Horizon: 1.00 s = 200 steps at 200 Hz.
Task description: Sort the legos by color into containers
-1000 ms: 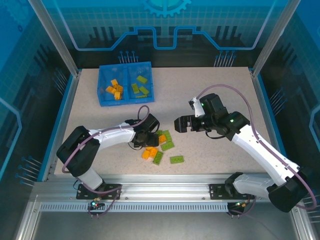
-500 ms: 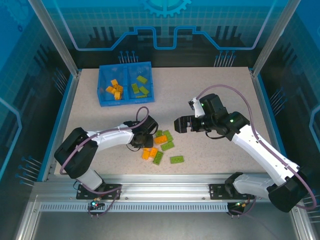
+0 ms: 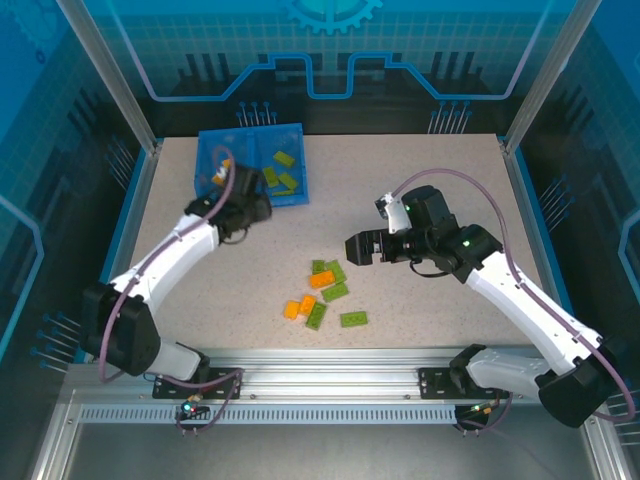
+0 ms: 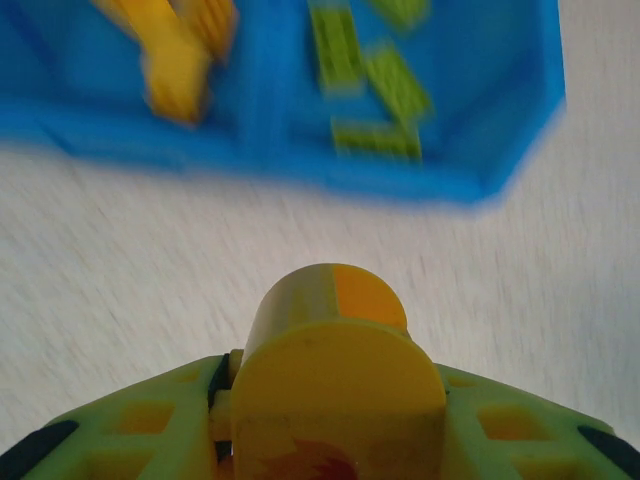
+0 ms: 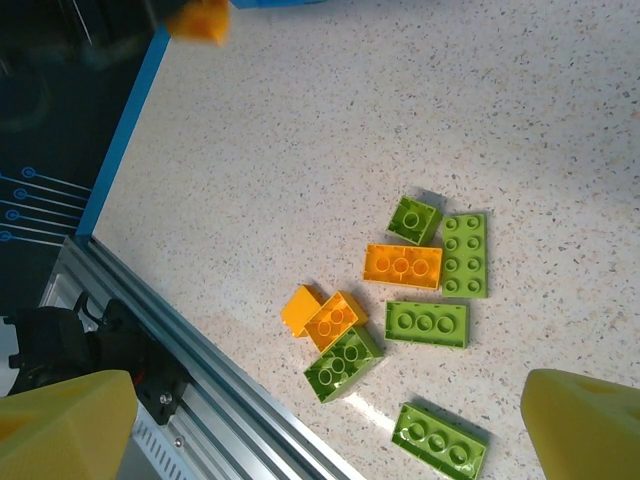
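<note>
Legos (image 3: pixel 322 290) lie in a loose cluster on the table (image 3: pixel 450 170) in the top camera, near the front and between the two arms, orange and light green mixed, some touching. The blue bin (image 3: pixel 285 199) sits at the far left. Its right compartment (image 3: pixel 282 170) holds several green bricks. The left arm lies across the near wall of the left compartment (image 3: pixel 212 142) and hides most of what is inside. The left gripper (image 3: pixel 225 185) is at that wall, and its grip is too small to make out from here. The right gripper (image 3: pixel 353 247) hangs over bare tabletop just right of the cluster, well apart from the bin.

From the left wrist, the green fingers (image 4: pixel 150 430) are clamped on an orange brick (image 4: pixel 335 345) that stands up between them. Ahead of it the bin runs blurred across the top, with orange pieces left of the divider and green ones to its right.

From the right wrist, the two yellow fingertips (image 5: pixel 65 425) stand wide apart at the bottom corners with nothing between them. Below them, a small green square sits just beside a long green brick, and an orange brick touches that long one. Two more orange bricks touch each other, with a green one against them. Another green brick lies apart, nearest the front rail (image 5: pixel 215 385).
</note>
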Tool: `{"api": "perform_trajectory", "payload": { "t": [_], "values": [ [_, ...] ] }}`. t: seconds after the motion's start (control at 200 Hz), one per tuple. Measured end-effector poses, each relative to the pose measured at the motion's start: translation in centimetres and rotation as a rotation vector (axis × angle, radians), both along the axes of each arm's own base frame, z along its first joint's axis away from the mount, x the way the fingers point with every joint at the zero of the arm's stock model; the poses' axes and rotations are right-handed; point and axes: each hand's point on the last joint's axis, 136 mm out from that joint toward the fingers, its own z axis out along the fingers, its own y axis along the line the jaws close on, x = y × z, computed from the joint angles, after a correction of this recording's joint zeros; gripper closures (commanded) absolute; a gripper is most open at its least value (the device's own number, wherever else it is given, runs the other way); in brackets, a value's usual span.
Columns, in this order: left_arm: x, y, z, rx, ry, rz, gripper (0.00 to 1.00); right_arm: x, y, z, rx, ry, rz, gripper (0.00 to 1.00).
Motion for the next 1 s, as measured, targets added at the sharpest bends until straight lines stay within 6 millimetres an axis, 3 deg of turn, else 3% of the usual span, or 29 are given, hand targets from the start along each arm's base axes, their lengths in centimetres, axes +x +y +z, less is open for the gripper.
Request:
{"api": "perform_trajectory", "payload": {
  "t": [0.07,0.135,0.315,0.47,0.56,0.72,1.0],
  "values": [
    [3.4,3.0,1.6,0.036,-0.048,0.073,0.71,-0.1,-0.1,0.3,0.005,-0.008,-0.004,0.00],
    [6.2,5.4,1.7,0.065,-0.060,0.133,0.70,-0.2,-0.3,0.7,0.009,-0.018,-0.014,0.00],
    [11.1,10.3,-3.3,0.149,0.049,0.248,0.65,-0.8,-1.0,1.9,0.027,-0.052,-0.032,0.00],
    [13.6,11.8,-6.4,0.225,0.140,0.273,0.58,-1.3,-1.7,2.6,0.030,-0.074,-0.049,0.00],
    [14.3,12.0,-7.2,0.243,0.166,0.272,0.51,-1.5,-1.9,2.8,0.034,-0.080,-0.055,0.00],
    [13.6,12.0,-8.1,0.252,0.212,0.266,0.46,-1.6,-2.1,2.8,0.029,-0.083,-0.062,0.00],
    [12.5,11.9,-6.9,0.232,0.200,0.259,0.45,-1.0,-1.8,1.7,0.007,-0.054,-0.066,0.00]
  ]
}}
